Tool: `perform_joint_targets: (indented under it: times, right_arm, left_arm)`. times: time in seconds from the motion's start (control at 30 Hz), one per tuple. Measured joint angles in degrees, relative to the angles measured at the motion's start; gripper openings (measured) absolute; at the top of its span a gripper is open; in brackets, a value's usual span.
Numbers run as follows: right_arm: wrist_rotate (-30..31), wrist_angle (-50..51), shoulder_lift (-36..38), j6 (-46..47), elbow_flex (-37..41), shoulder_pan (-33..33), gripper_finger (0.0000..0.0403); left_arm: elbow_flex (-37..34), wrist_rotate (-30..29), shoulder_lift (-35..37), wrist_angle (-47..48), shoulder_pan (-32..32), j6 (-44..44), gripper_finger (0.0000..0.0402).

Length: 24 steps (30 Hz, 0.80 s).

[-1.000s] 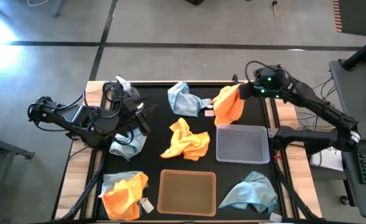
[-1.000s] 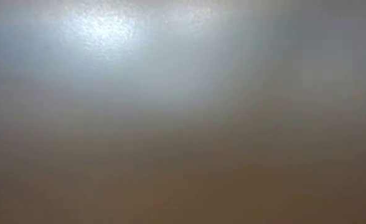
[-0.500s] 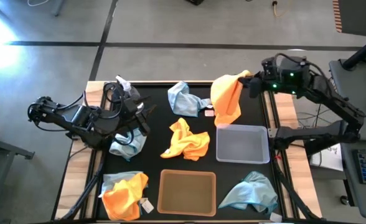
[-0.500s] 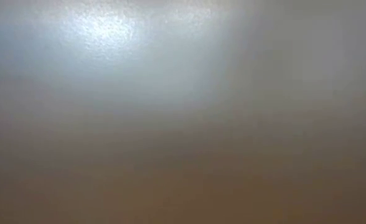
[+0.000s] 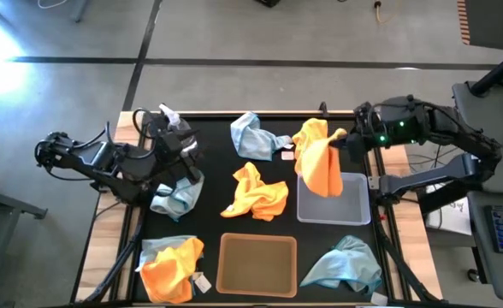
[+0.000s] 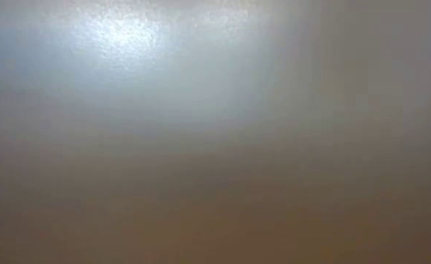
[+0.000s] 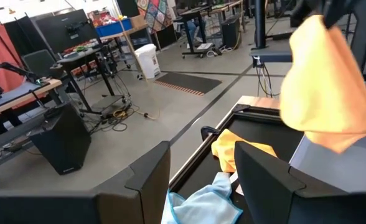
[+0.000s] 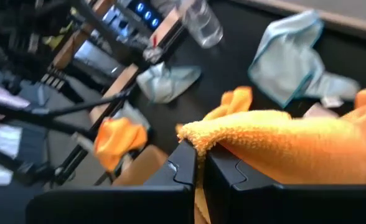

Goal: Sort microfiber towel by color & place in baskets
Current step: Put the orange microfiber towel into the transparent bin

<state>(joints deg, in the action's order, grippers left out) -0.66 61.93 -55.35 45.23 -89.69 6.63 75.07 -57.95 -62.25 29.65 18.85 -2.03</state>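
Black table [image 5: 209,184], grey basket [image 5: 354,210] and tan basket [image 5: 257,265] empty, right gripper [image 5: 346,137] clamping orange towel [image 5: 320,167], left gripper [image 5: 187,162] open.

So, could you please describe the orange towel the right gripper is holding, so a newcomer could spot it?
Find the grey basket on the table's right side. Above its far-left corner an orange towel hangs from the shut right gripper. It is the only towel in the air; the rest lie on the table.
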Motion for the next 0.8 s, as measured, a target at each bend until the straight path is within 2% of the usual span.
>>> perform_joint_targets:
  times: [0.17,0.3,0.57,0.8]
  right_arm:
    - [0.0,3.4,-0.2,4.1,0.0,-5.4,0.0009]
    - [0.4,9.8,-1.0,6.2,0.1,-7.8,0.0009]
    - [0.8,27.1,-4.4,10.7,0.7,-8.2,0.0009]
    - [0.0,28.1,-7.0,10.3,2.0,-8.2,0.0009]
  left_arm:
    - [0.0,0.0,1.2,0.0,0.0,0.3,0.0165]
    - [0.0,0.0,1.9,0.0,0.0,0.3,0.0165]
    - [0.0,-0.1,3.1,0.1,0.0,0.5,0.0165]
    - [0.0,-0.1,3.3,0.1,0.0,1.5,0.0165]
